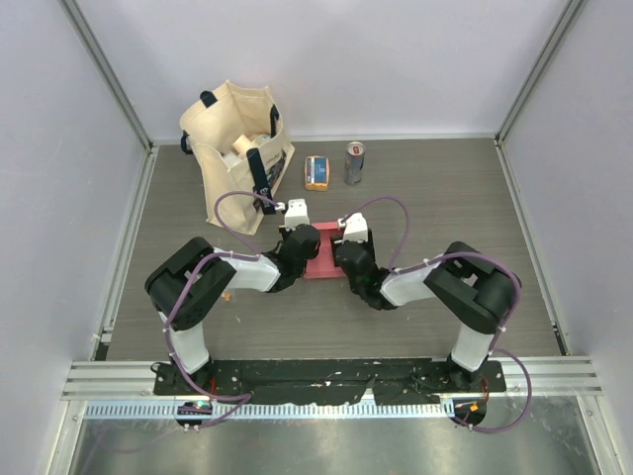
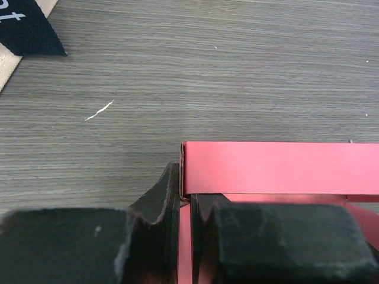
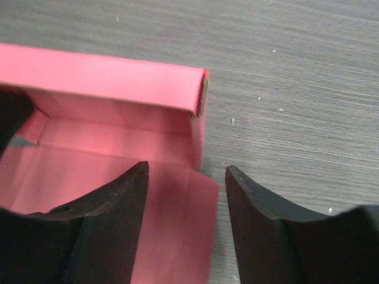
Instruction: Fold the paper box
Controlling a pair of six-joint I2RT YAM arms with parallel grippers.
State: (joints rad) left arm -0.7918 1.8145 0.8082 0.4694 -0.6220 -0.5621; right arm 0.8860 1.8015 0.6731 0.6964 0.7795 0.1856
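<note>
The pinkish-red paper box (image 1: pixel 324 261) lies mid-table between my two grippers, partly raised, with its far wall (image 2: pixel 278 167) upright. My left gripper (image 2: pixel 186 190) is shut on the box's left side wall, and a thin strip of pink card shows between its fingers. In the top view this gripper (image 1: pixel 305 242) sits at the box's left edge. My right gripper (image 3: pixel 186 173) stands open over the box's right end. The box's right corner (image 3: pixel 198 100) is just beyond it, and a rounded flap (image 3: pixel 192 231) lies flat beneath the jaws. Nothing is gripped on that side.
A beige tote bag (image 1: pixel 237 148) stands at the back left; its black strap (image 2: pixel 26 26) shows in the left wrist view. A small orange-and-blue packet (image 1: pixel 316 172) and a metal can (image 1: pixel 354 162) stand behind the box. Grey walls enclose the wooden table (image 1: pixel 445 218).
</note>
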